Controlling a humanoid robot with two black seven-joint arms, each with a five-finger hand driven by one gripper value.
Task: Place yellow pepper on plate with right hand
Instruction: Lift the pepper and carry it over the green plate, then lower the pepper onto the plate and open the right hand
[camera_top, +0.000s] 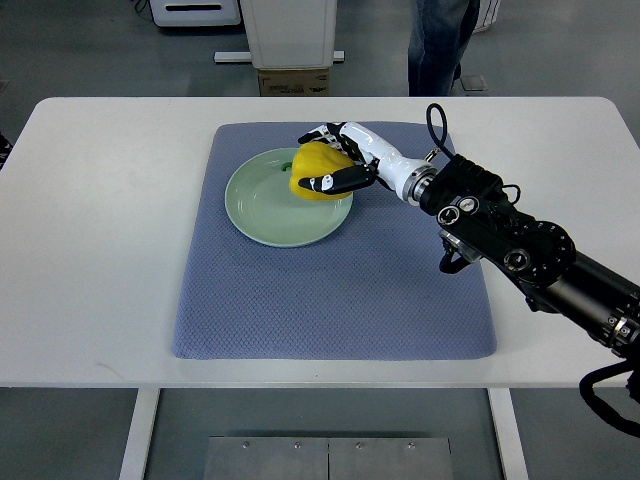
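Right hand (335, 160) reaches in over the mat (330, 300) from the right, fingers wrapped around the pepper (316, 172). Thumb shows dark across the near face of the fruit; the other fingers curl over its far top side. Grasp is closed on the pepper, not yet let go.

Pepper sits over the right-hand rim area of the plate (262, 205), above the plate's far-right part. Whether its underside touches the plate cannot be told from this steep view.

Plate lies on the mat, mat on the white worktop (100, 250). Left arm not seen. A person's legs (438, 45) stand beyond the far edge of the worktop.

Handling, as judged: pepper looks light and hollow, with a firm wall and smooth, waxy skin, so likely slippery under hard fingertips. Lobed shape gives the fingers grooves to seat in. A grip across the broad body, thumb opposing the fingers as here, seems sound; the green stem end, glimpsed at the left, is a poor hold. Moderate squeeze should do; hard pressure could bruise or crack the wall. Rounded base may roll on release near the rim.
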